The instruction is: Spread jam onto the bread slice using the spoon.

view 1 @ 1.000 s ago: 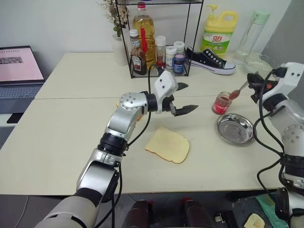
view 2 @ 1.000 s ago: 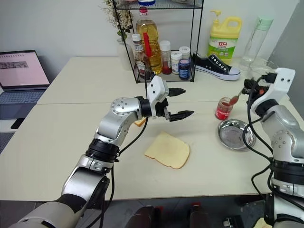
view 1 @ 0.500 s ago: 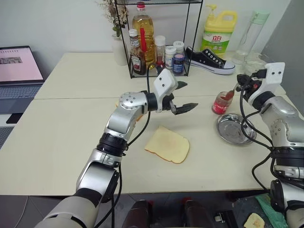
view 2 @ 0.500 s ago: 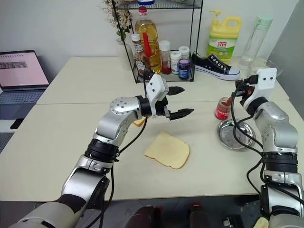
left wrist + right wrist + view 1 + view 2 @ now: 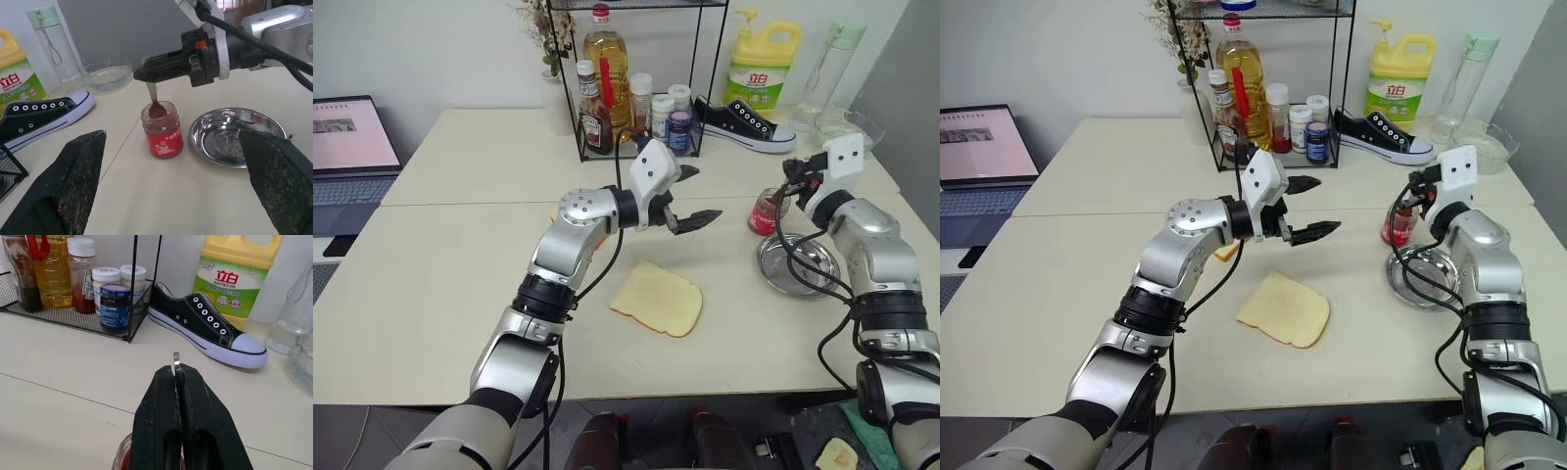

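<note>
Your left gripper (image 5: 690, 199) hangs spread and empty above the table, with the bread slice (image 5: 657, 297) at its 6 o'clock. At 3 o'clock, your right gripper (image 5: 146, 72), clamped on the spoon (image 5: 152, 97), is the nearer hand to the jam (image 5: 162, 129). The left wrist view reveals the spoon hanging upright, bowl inside the jar; the right wrist view shows just its handle tip.
</note>
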